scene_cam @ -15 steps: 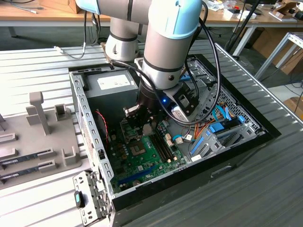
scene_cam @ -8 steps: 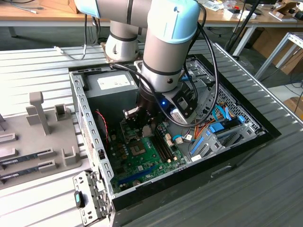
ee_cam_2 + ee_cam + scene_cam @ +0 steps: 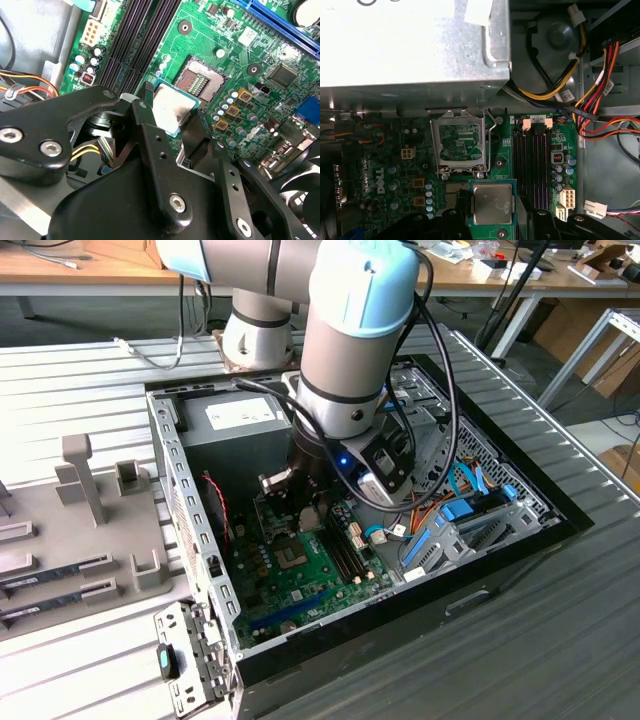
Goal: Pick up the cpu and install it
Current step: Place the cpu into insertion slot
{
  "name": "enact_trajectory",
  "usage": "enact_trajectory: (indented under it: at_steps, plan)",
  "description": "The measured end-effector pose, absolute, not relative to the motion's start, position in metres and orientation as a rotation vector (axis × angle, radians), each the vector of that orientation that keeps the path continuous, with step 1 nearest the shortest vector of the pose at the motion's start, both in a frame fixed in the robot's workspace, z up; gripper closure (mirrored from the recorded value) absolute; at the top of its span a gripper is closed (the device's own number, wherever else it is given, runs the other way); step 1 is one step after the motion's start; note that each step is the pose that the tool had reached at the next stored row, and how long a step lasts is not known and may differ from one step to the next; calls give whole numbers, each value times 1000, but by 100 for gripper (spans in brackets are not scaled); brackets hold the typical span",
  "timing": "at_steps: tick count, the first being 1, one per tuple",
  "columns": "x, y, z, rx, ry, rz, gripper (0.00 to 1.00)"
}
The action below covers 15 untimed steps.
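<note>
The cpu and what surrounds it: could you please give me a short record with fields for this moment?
cpu: held in the gripper, metal top facing the wrist cameras
gripper: shut on the cpu, one finger on each of two opposite edges
socket: open, contacts bare; the cpu is offset from it, not seated
motherboard: green, lying flat in the open computer case
power supply: grey box inside the case, next to the board
task state: cpu picked up, not yet installed

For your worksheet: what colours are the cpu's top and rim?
The cpu: silvery-grey top, green rim; best in the first wrist view.
</note>
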<state>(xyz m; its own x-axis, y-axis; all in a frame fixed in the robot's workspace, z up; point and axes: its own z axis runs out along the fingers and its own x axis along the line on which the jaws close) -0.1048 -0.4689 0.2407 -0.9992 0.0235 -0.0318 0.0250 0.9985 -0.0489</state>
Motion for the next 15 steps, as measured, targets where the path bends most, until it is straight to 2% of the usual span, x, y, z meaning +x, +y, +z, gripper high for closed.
enact_trajectory:
  at_steps: [15]
  plan:
    - [-111,-463,238,38,3109,-80,53]
